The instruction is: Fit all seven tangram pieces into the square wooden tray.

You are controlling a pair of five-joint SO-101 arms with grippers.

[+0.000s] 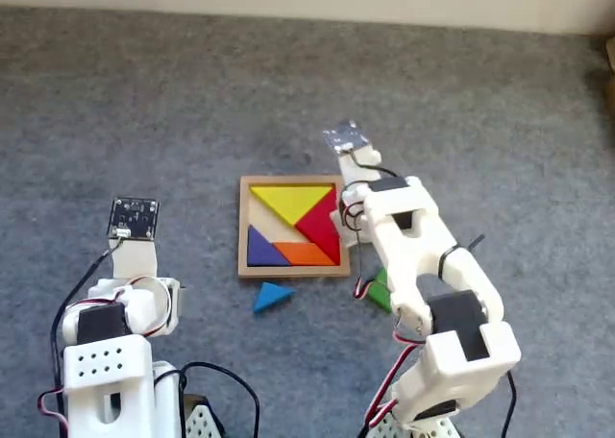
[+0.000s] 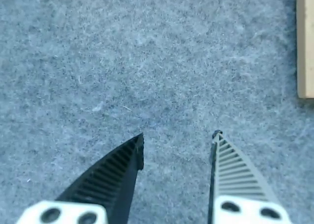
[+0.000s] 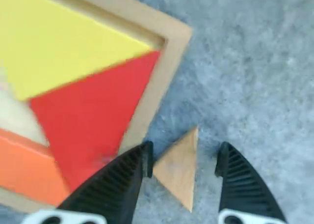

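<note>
The left end effector (image 2: 177,135) is held released above the grey-covered bench (image 2: 122,62), with nothing between its fingers. A corner of the square wooden tray (image 2: 305,42) is seen well off to one side.

Just in front of the tray, a blue triangle (image 1: 273,296) is found loose. A green piece (image 1: 380,289) is partly hidden under the right arm.

Four pieces are seated in the tray: purple (image 1: 261,248), orange (image 1: 306,254), red (image 1: 322,229) and yellow (image 1: 288,203). A pale area beside the yellow piece appears unfilled.

At the tray's right rim, the right end effector (image 3: 185,153) is spread open astride a plain wooden triangle (image 3: 177,175), which is laid on the bench just outside the rim. Contact cannot be confirmed.

The step in hand is judged to be the pickup of this triangle. Next, the fingers are to be closed on its edges. The piece is then to be lifted clear of the rim, turned to match the vacancy and lowered flat.
</note>
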